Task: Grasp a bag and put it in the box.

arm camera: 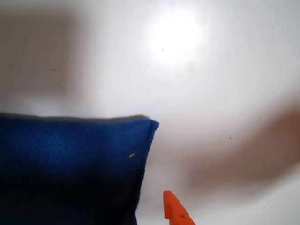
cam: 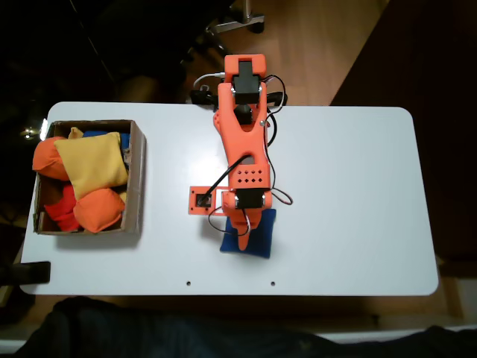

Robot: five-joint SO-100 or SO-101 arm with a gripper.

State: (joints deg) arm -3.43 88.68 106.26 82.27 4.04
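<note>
In the fixed view, the orange arm (cam: pixel 242 127) extends from its base at the 12 o'clock edge of the white table (cam: pixel 350 201) toward 6 o'clock. The gripper (cam: pixel 244 233) sits directly over the blue bag (cam: pixel 261 237), which lies flat on the table just below the table's centre. The arm covers the fingers from above, so the opening width cannot be determined, but the gripper is not holding the bag. In the wrist view, one orange fingertip (arm camera: pixel 174 211) appears at the 6 o'clock edge, just beside the right edge of the bag (arm camera: pixel 70 164) and clear of it; the second finger is out of frame. The bag occupies the 7 to 9 o'clock region of the wrist view, with its upper right corner near the centre. The box (cam: pixel 138 179) stands at the 9 o'clock end of the table, well apart from the bag. It contains a yellow beanbag (cam: pixel 93 164) on top, orange beanbags (cam: pixel 100 210) beside and beneath it, and a red one (cam: pixel 63 209). The small orange plate (cam: pixel 203 201) just left of the gripper is its camera mount.
</note>
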